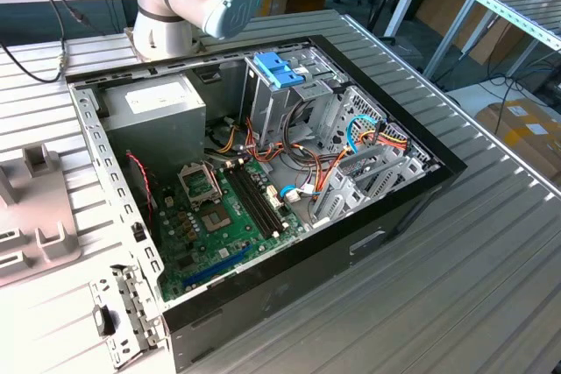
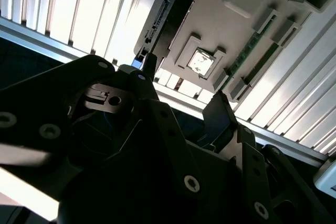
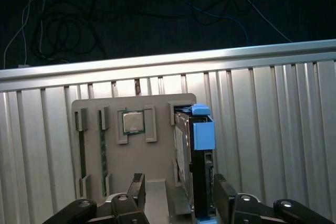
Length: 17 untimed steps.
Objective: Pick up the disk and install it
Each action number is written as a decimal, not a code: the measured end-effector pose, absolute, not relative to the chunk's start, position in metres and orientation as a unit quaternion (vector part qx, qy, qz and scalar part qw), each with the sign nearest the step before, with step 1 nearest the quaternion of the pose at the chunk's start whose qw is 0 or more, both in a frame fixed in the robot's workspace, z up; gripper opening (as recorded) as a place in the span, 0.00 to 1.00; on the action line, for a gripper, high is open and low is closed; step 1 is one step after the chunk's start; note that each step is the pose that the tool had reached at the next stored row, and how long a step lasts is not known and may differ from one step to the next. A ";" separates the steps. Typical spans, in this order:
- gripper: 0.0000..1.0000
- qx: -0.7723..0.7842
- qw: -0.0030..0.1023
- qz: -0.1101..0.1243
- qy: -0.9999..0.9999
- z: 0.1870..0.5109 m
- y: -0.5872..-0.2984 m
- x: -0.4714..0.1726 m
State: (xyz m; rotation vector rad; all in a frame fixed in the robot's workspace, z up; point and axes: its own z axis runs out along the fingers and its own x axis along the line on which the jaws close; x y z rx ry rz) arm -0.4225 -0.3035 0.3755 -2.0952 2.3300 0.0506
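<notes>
The disk (image 3: pixel 198 166) stands on edge in a slot at one side of the beige parts tray (image 3: pixel 105 102), with its blue end tab at the tray's far edge from the gripper (image 3: pixel 178 190). The gripper hovers over the tray's near edge, empty, its jaws spread wide with the disk lined up between them. A processor chip (image 3: pixel 133 121) sits in a tray recess beside the disk.

one disk (image 3: pixel 202 174); one processor chip (image 3: pixel 133 121); seemingly two memory sticks (image 3: pixel 103 153); one tray (image 3: pixel 152 102)
</notes>
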 end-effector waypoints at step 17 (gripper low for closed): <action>0.63 -0.669 0.004 0.016 0.743 0.365 -0.266 -0.430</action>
